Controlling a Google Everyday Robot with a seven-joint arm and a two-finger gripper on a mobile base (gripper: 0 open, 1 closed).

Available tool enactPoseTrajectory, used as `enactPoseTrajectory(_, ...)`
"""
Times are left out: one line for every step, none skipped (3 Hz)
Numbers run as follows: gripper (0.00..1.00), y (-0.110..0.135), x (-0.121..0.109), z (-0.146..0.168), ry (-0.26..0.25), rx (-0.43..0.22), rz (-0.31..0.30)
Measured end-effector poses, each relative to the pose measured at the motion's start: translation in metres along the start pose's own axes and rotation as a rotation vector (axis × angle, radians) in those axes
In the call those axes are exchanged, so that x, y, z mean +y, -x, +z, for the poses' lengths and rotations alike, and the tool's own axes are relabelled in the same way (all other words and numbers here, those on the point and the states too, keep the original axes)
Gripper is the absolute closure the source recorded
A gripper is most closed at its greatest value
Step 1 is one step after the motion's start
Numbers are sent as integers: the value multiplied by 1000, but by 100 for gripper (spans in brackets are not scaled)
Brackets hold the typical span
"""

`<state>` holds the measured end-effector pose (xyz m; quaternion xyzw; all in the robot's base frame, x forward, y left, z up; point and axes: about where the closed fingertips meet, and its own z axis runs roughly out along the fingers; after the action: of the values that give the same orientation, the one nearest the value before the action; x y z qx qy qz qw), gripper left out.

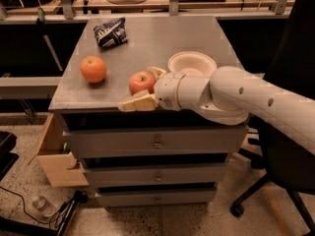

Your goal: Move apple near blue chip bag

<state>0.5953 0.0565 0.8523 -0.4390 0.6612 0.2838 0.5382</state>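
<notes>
The apple (141,82) is red-pink and sits near the front edge of the grey table (162,38). My gripper (144,87) is open around it: one cream finger (138,103) lies in front of the apple, the other (158,72) behind it to the right. The fingers stand close to the apple, and contact cannot be told. The blue chip bag (110,32) lies at the far left of the table, well apart from the apple.
An orange round fruit (93,69) sits left of the apple. A white bowl (192,64) stands to the right, behind my arm. Drawers sit under the table. A black office chair (290,132) is on the right, an open cardboard box (54,156) on the floor at left.
</notes>
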Motion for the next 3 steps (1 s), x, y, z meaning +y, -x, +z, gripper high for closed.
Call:
enactPoseTrajectory(41,-10,-6,1,-15,11,7)
enactPoseTrajectory(71,-9,-4,3,-11,10,5)
enactPoseTrajectory(96,-8,-2,4,-8,10,3)
